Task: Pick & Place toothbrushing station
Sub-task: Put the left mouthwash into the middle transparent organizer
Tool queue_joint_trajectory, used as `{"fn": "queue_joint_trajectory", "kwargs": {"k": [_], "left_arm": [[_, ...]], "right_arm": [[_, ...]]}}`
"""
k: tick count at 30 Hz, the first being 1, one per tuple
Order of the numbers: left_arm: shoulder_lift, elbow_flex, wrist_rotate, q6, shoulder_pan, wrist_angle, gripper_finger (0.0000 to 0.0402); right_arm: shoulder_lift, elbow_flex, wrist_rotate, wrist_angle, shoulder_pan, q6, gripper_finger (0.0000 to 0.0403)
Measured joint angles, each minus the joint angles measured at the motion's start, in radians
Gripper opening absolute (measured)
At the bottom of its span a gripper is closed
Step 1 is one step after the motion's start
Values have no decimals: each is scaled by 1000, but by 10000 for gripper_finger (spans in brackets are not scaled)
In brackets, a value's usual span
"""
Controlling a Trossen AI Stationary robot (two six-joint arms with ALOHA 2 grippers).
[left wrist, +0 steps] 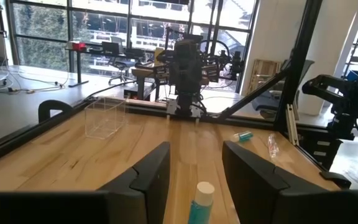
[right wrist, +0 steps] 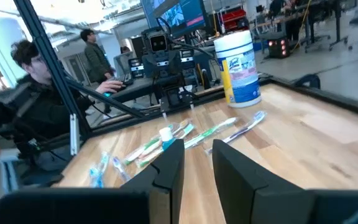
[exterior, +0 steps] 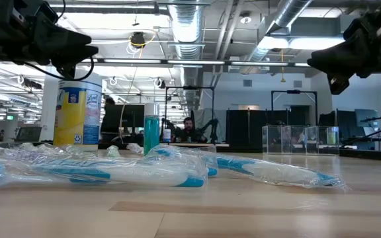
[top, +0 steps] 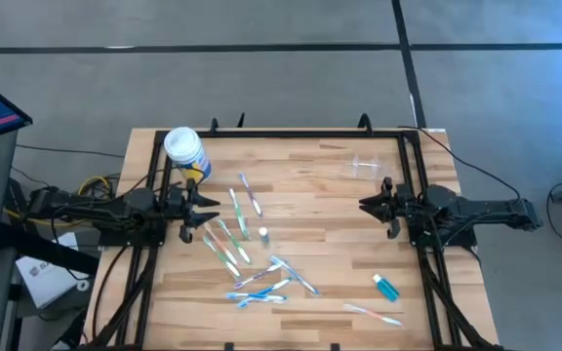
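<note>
Both arms hover above the tabletop (top: 320,200), nothing held. Left gripper (top: 215,210) sits at the left edge beside the white-lidded canister (top: 185,151), fingers parted with an empty gap (clear in its wrist view). Right gripper (top: 364,204) is at the right edge, fingers slightly apart, also empty. The clear plastic cup (top: 366,164) stands upright near the far right corner (barely visible against the wood), well apart from both grippers. Wrapped toothbrushes (top: 232,239) lie scattered across the centre and toward the near edge; a small teal tube (top: 386,287) lies near the near right corner.
</note>
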Motion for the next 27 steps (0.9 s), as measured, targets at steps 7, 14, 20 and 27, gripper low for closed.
{"fn": "queue_joint_trajectory", "kwargs": {"k": [7, 14, 20, 27], "left_arm": [[0, 0, 0, 0, 0, 9, 140], [0, 0, -1, 0, 0, 19, 140], [0, 0, 0, 0, 0, 24, 140], [0, 0, -1, 0, 0, 24, 140]], "right_arm": [[0, 2, -11, -1, 32, 30, 76], [54, 77, -54, -138, 139, 139, 61], [196, 133, -33, -193, 236, 244, 32], [376, 226, -29, -200, 373, 335, 2]]}}
